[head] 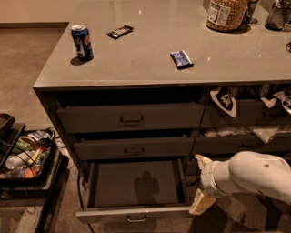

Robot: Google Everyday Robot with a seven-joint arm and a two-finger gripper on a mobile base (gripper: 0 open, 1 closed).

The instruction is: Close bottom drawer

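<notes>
Now | bottom drawer (136, 184) pulled well out, base bare | gripper (202, 182) spread open, holding nothing, just beside drawer's right front corner | risk: off-centre push there may skew drawer, jam it, or finger slips off front

A grey worktop (136, 63) fills the upper view, glossy, with small glints of warm light. Under its front edge stands a dark cabinet (52, 102). Beige carpet (22, 59) runs from the left edge to a pale wall (32, 10). A black cart (59, 164) of clutter stands below the front left corner. The gripper (199, 182), fingers spread, hangs low beneath the front edge.
</notes>
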